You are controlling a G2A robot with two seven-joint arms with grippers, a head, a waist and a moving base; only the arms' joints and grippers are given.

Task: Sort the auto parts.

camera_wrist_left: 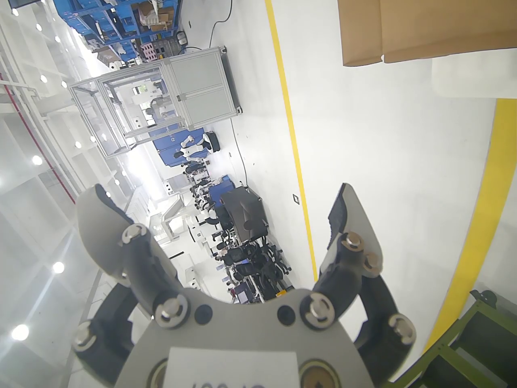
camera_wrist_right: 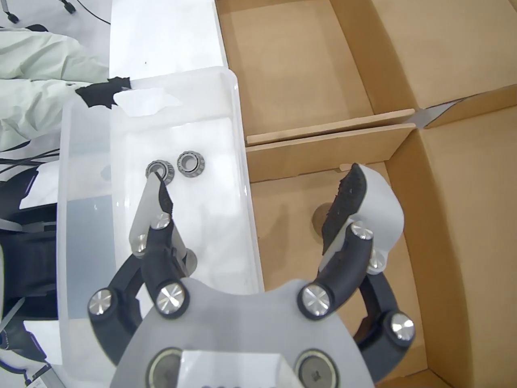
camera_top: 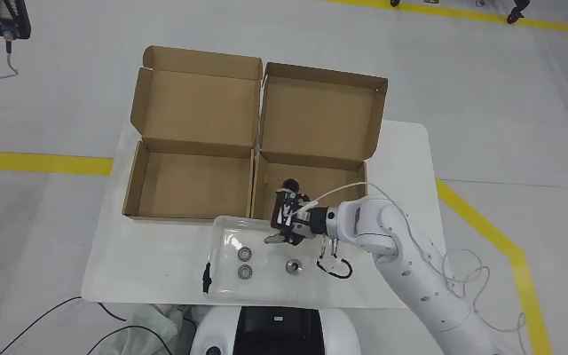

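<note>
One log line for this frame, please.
right gripper: open, empty, above bin edge and right box | left gripper: open, empty | bin: two bearings

On the table (camera_top: 404,169), far side: left box (camera_top: 191,186) and right box (camera_top: 311,186), walls touching. Just before them, mostly before the right one, the bin (camera_top: 222,227). In it, left end: far bearing (camera_top: 246,256) and near bearing (camera_top: 246,271), just beside each other. To their right, a third part (camera_top: 292,266). Over the bin's far rim, the right gripper (camera_wrist_right: 254,175).
</note>
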